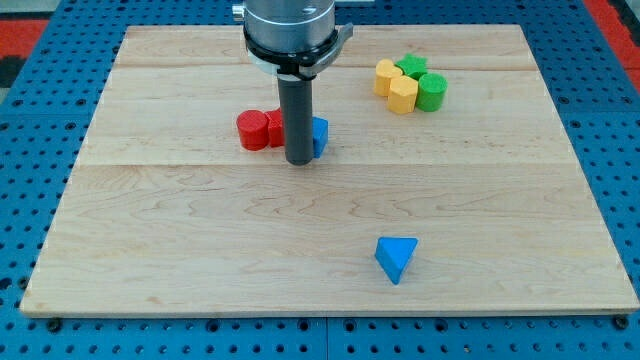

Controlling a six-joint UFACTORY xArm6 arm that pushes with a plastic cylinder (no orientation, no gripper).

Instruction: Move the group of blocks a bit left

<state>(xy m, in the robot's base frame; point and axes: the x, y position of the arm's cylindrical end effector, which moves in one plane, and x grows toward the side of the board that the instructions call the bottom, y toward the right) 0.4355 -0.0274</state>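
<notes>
A group of blocks lies left of the board's middle: a red cylinder [253,130], a second red block [275,126] partly hidden behind the rod, and a blue block [319,136] showing at the rod's right. My tip [300,161] rests on the board just below this group, between the red blocks and the blue block. The rod hides where they meet.
At the view's top right lies a cluster of two yellow blocks [403,94] [385,75], a green cylinder [431,91] and another green block [411,67]. A blue triangular block [396,258] lies alone at the lower right. The wooden board [200,240] sits on a blue pegboard.
</notes>
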